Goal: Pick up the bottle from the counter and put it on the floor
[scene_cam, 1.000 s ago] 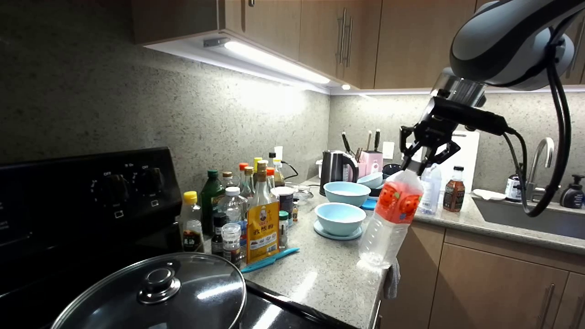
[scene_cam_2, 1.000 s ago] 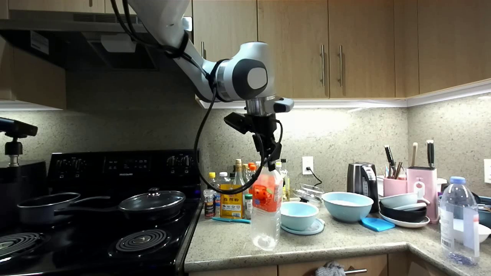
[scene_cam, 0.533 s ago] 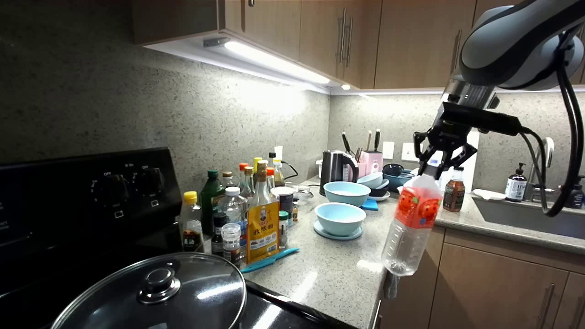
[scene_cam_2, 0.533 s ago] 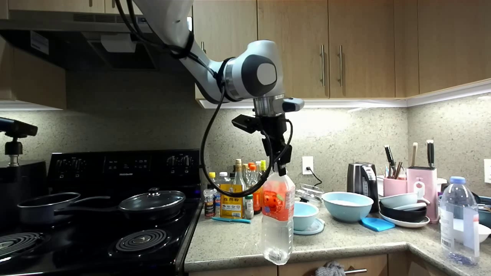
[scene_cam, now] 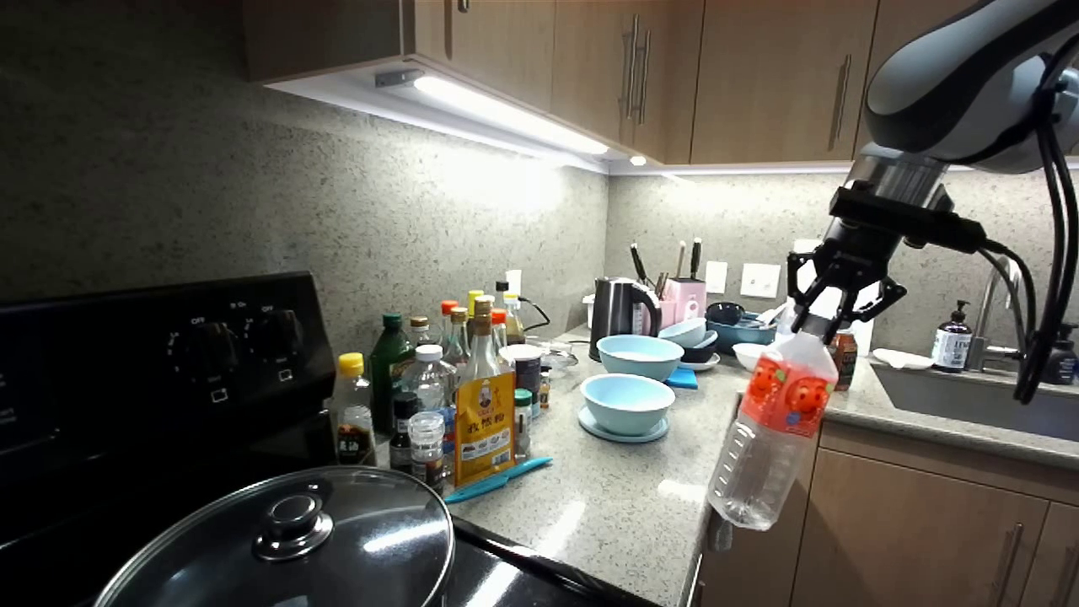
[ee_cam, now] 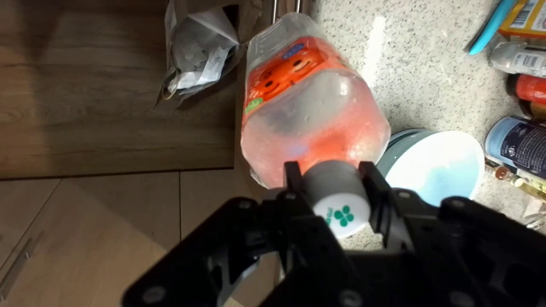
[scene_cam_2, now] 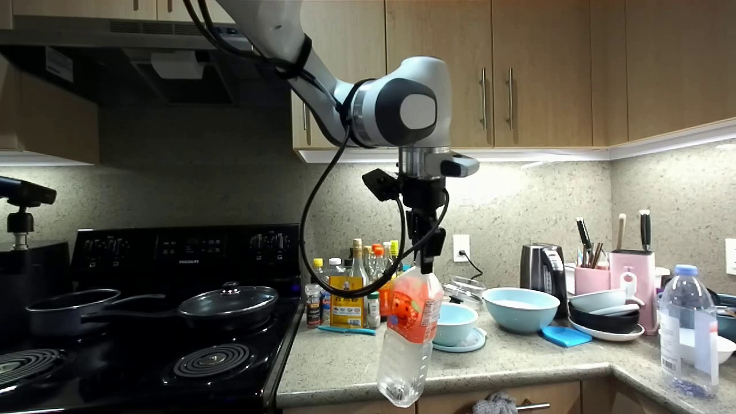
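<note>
Wrist view, bottle (ee_cam: 315, 115) in claw (ee_cam: 329, 175), underside hidden

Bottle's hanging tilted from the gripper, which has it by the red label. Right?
Not by the red label: the wrist view shows the gripper holding the bottle by its cap, with the label farther down. It does hang tilted.

Stove panel (scene_cam_2: 188, 249): "OFF" (scene_cam: 198, 319), "FRIGIDAIRE" (scene_cam_2: 188, 261). Bottle cap (ee_cam: 340, 209): green clover logo (ee_cam: 344, 216).
</note>
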`<state>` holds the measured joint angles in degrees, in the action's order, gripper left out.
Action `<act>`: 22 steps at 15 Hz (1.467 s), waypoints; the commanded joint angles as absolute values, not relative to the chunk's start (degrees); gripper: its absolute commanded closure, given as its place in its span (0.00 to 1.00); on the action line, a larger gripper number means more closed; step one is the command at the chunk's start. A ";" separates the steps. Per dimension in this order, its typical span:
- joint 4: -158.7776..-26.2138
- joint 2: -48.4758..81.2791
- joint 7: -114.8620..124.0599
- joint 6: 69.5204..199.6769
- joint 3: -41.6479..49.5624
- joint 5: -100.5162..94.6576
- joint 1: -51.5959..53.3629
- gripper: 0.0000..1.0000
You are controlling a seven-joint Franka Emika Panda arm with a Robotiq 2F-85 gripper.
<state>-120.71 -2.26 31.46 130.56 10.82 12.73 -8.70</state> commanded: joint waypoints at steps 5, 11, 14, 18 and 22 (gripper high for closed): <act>-116.06 3.21 31.02 128.79 12.52 17.92 -10.84 0.88; -114.07 5.63 34.15 128.16 13.92 13.20 -11.04 0.88; -113.04 6.38 35.80 125.31 14.50 12.71 -11.30 0.88; -113.84 6.27 34.55 127.40 14.41 13.72 -11.16 0.63; -113.68 6.68 35.10 126.63 14.55 13.01 -11.19 0.88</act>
<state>-113.97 6.25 34.66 127.56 14.97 13.80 -10.55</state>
